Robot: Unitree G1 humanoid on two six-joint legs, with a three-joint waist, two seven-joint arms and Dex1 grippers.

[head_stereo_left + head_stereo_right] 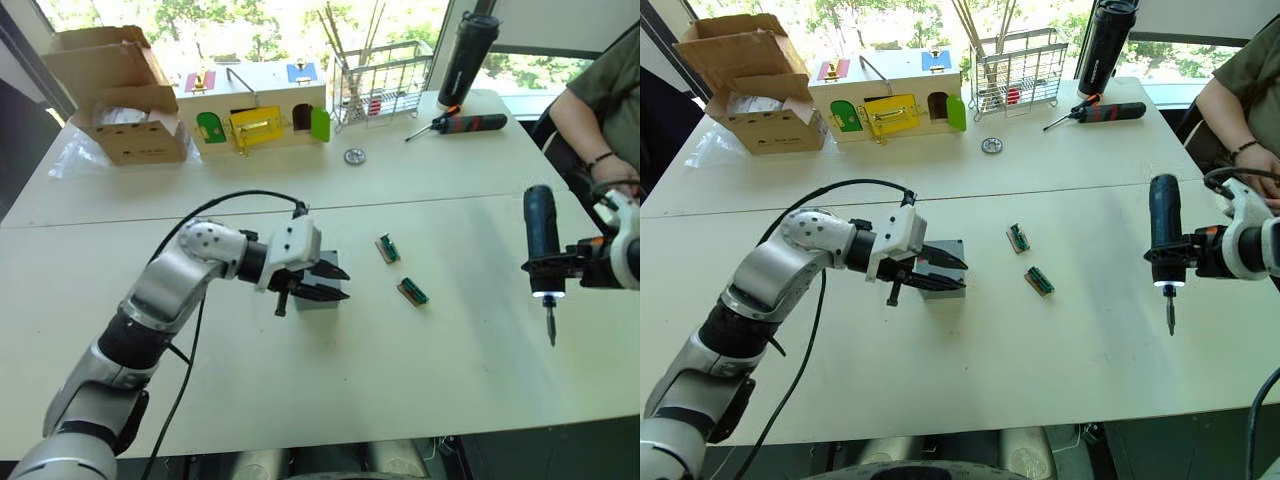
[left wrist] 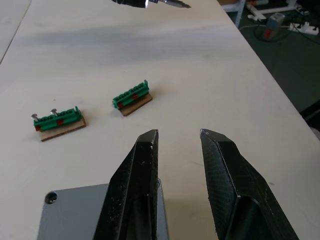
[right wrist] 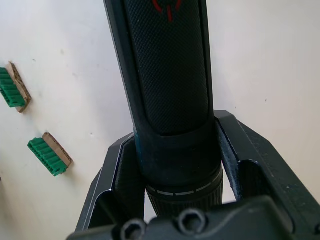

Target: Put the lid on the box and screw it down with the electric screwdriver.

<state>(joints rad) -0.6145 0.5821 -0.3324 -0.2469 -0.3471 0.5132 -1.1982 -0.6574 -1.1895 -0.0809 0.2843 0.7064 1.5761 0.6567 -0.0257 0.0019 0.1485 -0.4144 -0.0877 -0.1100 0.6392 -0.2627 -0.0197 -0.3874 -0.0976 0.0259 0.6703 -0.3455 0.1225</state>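
Observation:
The grey box [image 1: 318, 300] stands mid-table with the grey lid [image 2: 75, 215] lying flat on top, one corner hole showing. My left gripper [image 1: 345, 284] hovers just over the lid, open, with nothing between its fingers [image 2: 142, 165]. To the right, well apart from the box, my right gripper [image 1: 545, 268] is shut on the black electric screwdriver [image 1: 541, 225]. The tool is held roughly level above the table with its thin bit pointing to the near edge and a light glowing at its bit end. In the right wrist view the fingers clamp the screwdriver's barrel [image 3: 170, 75].
Two green terminal blocks [image 1: 388, 248] [image 1: 413, 291] lie between box and screwdriver. Along the far edge are a cardboard box [image 1: 120, 95], a wooden latch box [image 1: 255, 110], a wire basket [image 1: 385, 80], a black bottle [image 1: 467, 58] and a hand screwdriver [image 1: 465, 124]. A person's arm [image 1: 600, 120] rests at far right.

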